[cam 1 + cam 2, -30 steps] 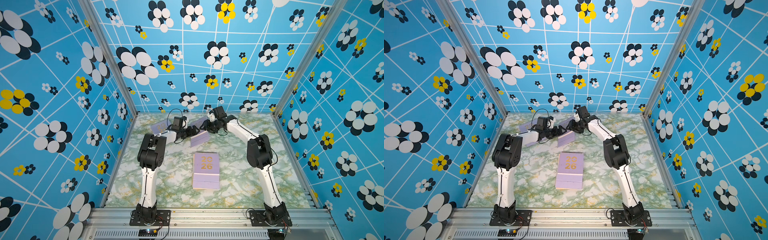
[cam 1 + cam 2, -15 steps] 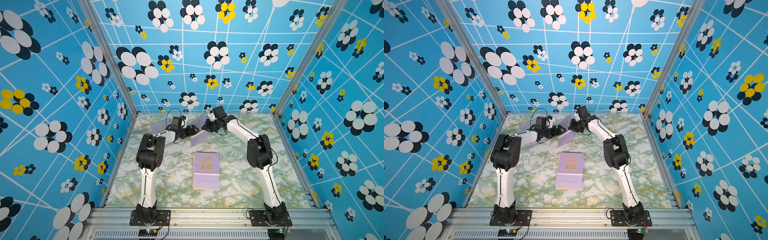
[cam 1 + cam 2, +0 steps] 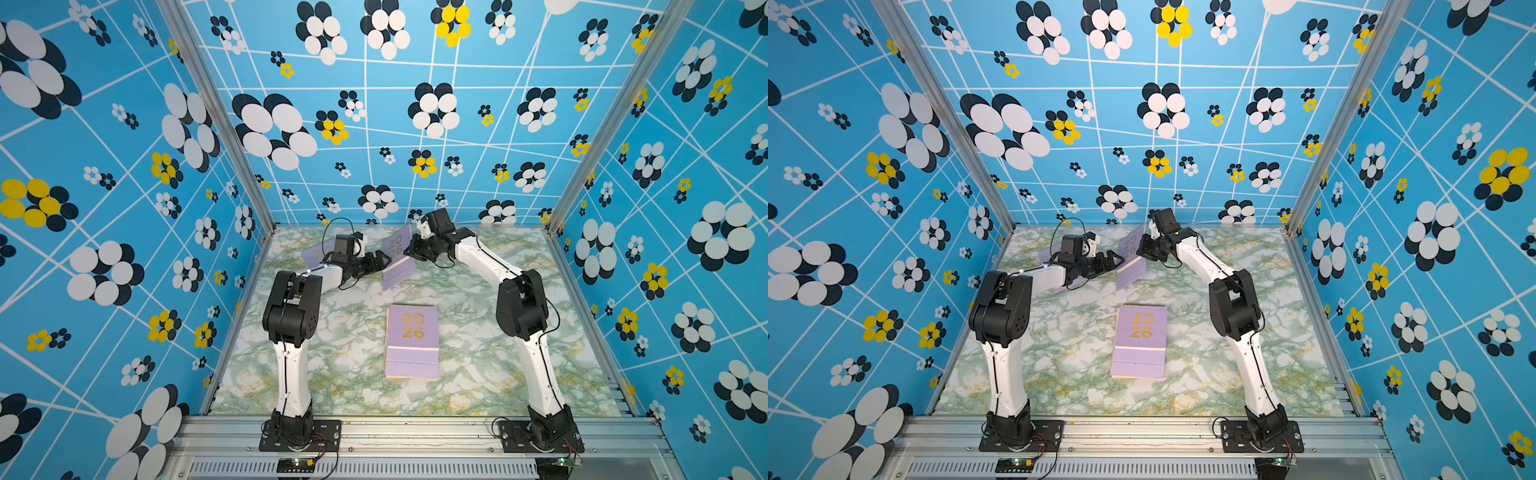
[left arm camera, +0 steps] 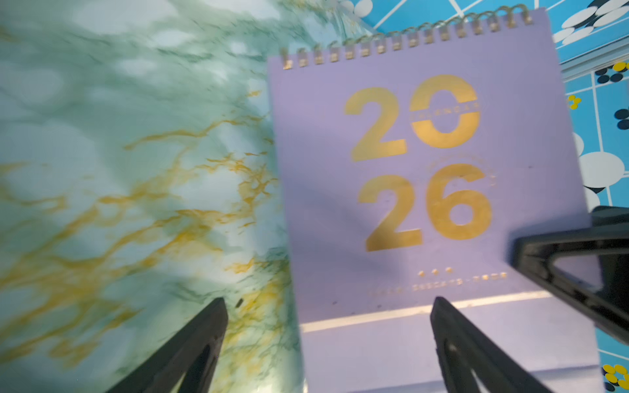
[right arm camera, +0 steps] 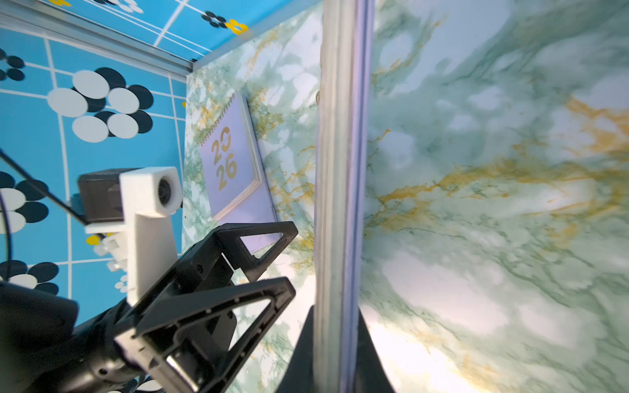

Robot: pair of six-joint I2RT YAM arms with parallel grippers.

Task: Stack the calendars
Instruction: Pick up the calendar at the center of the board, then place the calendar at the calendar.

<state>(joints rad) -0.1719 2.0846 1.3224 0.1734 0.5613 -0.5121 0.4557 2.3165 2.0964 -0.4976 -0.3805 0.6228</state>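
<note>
1. Your right gripper (image 3: 411, 252) is clenched on one side edge of the held calendar (image 3: 397, 259), a lilac one. The right wrist view shows that calendar edge-on (image 5: 340, 170), pinched between the two fingers.
2. Because the grip is on one edge only, the held calendar hangs tilted with its cover facing the left arm. I can't tell whether its low end touches the table (image 3: 478, 374).
3. Why it's held this way, my read: a thin flat calendar can't be pinched from above, and tipping it up exposes an edge to grab.
4. Your left gripper (image 3: 385, 262) is released, jaws wide, holding nothing. It sits just beside the held calendar on the cover side. In the left wrist view one of its fingers (image 4: 469, 347) is in front of the lower flap and the other is over bare table. That looks like a steadying or handover pose.
5. The stack (image 3: 411, 340) lies flat mid-table, nearer the arm bases and well apart from both grippers. It has a lilac cover on top and a peach edge showing below. I can't count the layers.
6. The third calendar (image 3: 312, 255), also lilac, lies flat near the back, partly hidden by the left arm. It is clearer in the right wrist view (image 5: 231, 163). Nothing is touching it.
7. The held calendar needs to come down flat on the stack, spirals matched. Watch for it swinging or slipping in that thin edge pinch.
</note>
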